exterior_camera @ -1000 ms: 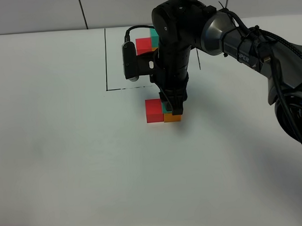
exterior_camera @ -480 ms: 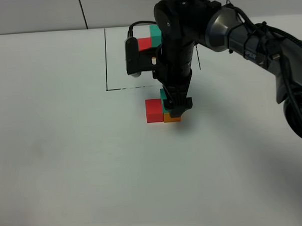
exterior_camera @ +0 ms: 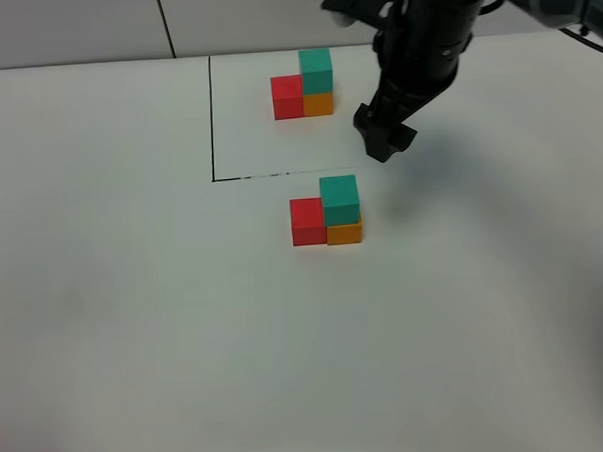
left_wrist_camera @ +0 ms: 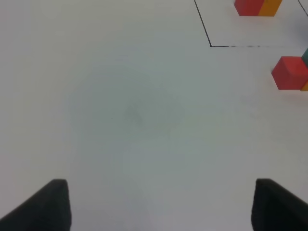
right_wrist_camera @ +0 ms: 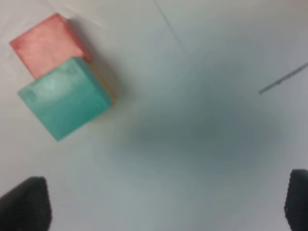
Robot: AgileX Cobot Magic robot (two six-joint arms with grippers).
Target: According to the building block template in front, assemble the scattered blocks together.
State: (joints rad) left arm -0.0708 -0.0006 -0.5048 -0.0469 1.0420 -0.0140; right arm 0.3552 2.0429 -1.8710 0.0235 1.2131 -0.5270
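The building block template (exterior_camera: pixel 302 86) is a small cluster at the back: a red cube, with a teal cube stacked on an orange one beside it. Nearer the front lie the scattered blocks, pushed together: the red cube (exterior_camera: pixel 307 221) touches the orange cube (exterior_camera: pixel 345 233), and the teal cube (exterior_camera: pixel 339 198) rests on the orange. My right gripper (exterior_camera: pixel 383 139) hangs above and to the back right of them, open and empty. The right wrist view shows the teal cube (right_wrist_camera: pixel 65 98) and the red cube (right_wrist_camera: pixel 45 42) away from my right gripper (right_wrist_camera: pixel 161 211). My left gripper (left_wrist_camera: pixel 161 207) is open over bare table.
A black line (exterior_camera: pixel 211 120) marks a square on the white table (exterior_camera: pixel 136 323) around the template. In the left wrist view the red cube (left_wrist_camera: pixel 290 72) and the template (left_wrist_camera: pixel 257 6) lie far off at the frame's edge.
The right gripper opened its empty fingers, left the teal cube on the orange one, then rose and drew away to the back right. The left gripper has not moved.
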